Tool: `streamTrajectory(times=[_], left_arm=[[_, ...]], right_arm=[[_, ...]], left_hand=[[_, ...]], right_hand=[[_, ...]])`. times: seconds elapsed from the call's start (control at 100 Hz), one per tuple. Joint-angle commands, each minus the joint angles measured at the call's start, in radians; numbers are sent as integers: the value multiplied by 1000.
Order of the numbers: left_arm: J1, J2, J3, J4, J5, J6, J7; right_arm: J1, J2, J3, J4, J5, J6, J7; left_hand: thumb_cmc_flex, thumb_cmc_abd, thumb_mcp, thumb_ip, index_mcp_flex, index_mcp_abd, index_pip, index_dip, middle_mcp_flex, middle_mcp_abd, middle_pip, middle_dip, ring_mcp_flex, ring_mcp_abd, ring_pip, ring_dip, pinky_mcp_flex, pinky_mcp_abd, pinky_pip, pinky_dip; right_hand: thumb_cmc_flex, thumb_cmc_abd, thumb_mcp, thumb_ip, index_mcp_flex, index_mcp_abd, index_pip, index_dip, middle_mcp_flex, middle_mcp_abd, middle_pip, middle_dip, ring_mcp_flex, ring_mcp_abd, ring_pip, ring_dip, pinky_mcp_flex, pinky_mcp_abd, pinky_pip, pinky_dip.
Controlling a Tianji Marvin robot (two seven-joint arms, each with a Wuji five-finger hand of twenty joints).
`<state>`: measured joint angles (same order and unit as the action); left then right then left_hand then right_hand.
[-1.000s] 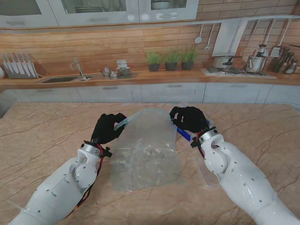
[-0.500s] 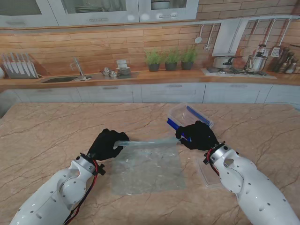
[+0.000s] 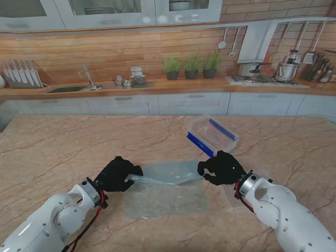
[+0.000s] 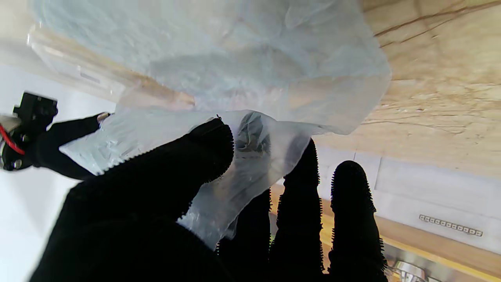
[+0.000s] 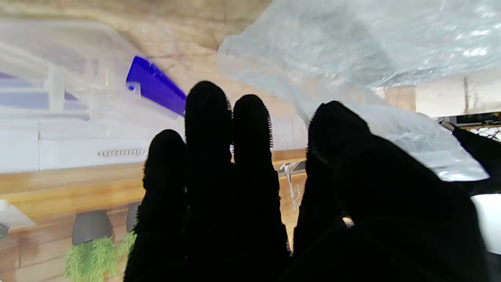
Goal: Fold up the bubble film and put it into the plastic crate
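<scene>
Fold step, mid-way by my read. Clear bubble film sheet lies flat on marble-pattern table, between both arms; far edge lifted, doubled toward me. Black-gloved left hand clamped on film's left corner, thumb over fingers w/ film between. Black-gloved right hand clamped on right corner. Held edge runs left-right, hand to hand. Clear plastic crate w/ blue latches sits farther from me, just beyond right hand; right arm nearer it. Next: bring held edge onto near edge.

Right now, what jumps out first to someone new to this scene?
Two black-gloved hands, the left hand and right hand, each pinch an edge of the clear bubble film at mid-table, with its far edge lifted over the rest. Just beyond the right hand sits the clear plastic crate with blue clips.
</scene>
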<state>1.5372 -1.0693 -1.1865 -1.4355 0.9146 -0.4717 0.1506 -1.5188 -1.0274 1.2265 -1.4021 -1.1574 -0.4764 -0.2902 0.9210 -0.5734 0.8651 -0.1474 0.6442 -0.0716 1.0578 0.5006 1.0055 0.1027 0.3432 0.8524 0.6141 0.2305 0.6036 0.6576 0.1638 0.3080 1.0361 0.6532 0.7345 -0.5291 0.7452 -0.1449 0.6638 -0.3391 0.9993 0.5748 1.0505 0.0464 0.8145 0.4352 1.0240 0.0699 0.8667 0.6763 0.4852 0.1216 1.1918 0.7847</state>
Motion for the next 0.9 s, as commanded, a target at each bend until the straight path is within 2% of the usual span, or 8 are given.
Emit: streamTrajectory(times=[0.0, 0.09, 0.2, 0.32, 0.47, 0.6, 0.76, 0.89], left_arm=[[12, 11, 0, -10, 15, 10, -19], [16, 18, 2, -22, 8, 26, -77], [10, 23, 15, -20, -20, 45, -136], [-6, 27, 38, -6, -25, 52, -158], [-12, 34, 50, -7, -29, 60, -207], [-11, 37, 53, -11, -38, 61, -229], [-5, 42, 49, -21, -25, 52, -244], [-4, 45, 48, -27, -9, 45, -254]], right_arm=[[-15, 5, -9, -5, -14, -10, 13], [-18, 8, -18, -4, -14, -13, 33], [-8, 13, -45, 12, -33, -14, 15], [1, 17, -71, 26, -42, -8, 9], [-2, 17, -80, 29, -40, 2, 12], [-29, 18, -54, 1, -56, 2, 9], [-75, 20, -4, -47, -90, -8, -9], [-110, 21, 34, -77, -107, -12, -10]], left_hand=[[-6, -51, 3, -42, 17, -37, 12, 20, -7, -29, -22, 8, -37, -28, -20, -8, -20, -21, -16, 11], [-4, -48, -1, -41, 17, -37, 9, 22, -27, -21, -25, 2, -49, -24, -33, -14, -28, -24, -26, 11], [9, -45, -22, -31, 18, -32, 1, 29, -60, -12, 4, -31, -66, -24, -49, -22, -43, -37, -49, 16], [11, -46, -26, -30, 20, -22, -3, 27, -69, -7, 9, -37, -74, -20, -49, -22, -47, -46, -49, 21], [14, -43, -23, -29, 20, -16, -4, 28, -69, -2, 21, -38, -79, -18, -47, -22, -49, -76, -61, 19], [15, -41, -29, -29, 19, -19, -7, 27, -77, -2, 21, -38, -84, -18, -46, -22, -51, -78, -65, 19], [21, -48, -74, -23, 17, -44, -20, 23, -106, -1, 32, -56, -95, -21, -56, -29, -54, -80, -75, 19], [-35, -84, -119, -14, 3, -33, -50, 18, -179, 7, 133, -149, -108, -18, -65, -34, -61, -78, -85, 24]], right_hand=[[40, 47, 21, -18, 22, -44, 43, 8, 8, 12, 13, 9, -19, 7, 19, 14, -15, -12, -16, 19], [39, 43, 20, -17, 26, -45, 40, 3, 5, 16, 11, 8, -24, 10, 16, 15, -19, -7, -24, 19], [34, 32, 22, -14, 35, -31, 33, -13, 7, 15, 9, 7, -22, 6, 15, 16, -13, -4, -32, 20], [24, 8, 42, -9, 33, -10, 26, -56, 8, 14, 2, 2, -24, 4, 6, 14, -16, 9, -67, 7], [-57, -68, 71, -6, -3, 29, 18, -119, -19, 15, -17, -4, -41, -1, -32, 2, -35, 32, -119, -20], [-145, -126, 89, -2, -37, 46, 4, -133, -56, 21, -33, -2, -69, 1, -65, -7, -59, 50, -157, -37], [-214, -147, 112, 0, -35, 65, -45, -117, -80, 20, -52, -3, -86, -5, -93, -13, -74, 59, -187, -46], [-237, -138, 77, 5, -30, 76, -89, -86, -94, 22, -68, -4, -99, -7, -115, -16, -85, 66, -217, -50]])
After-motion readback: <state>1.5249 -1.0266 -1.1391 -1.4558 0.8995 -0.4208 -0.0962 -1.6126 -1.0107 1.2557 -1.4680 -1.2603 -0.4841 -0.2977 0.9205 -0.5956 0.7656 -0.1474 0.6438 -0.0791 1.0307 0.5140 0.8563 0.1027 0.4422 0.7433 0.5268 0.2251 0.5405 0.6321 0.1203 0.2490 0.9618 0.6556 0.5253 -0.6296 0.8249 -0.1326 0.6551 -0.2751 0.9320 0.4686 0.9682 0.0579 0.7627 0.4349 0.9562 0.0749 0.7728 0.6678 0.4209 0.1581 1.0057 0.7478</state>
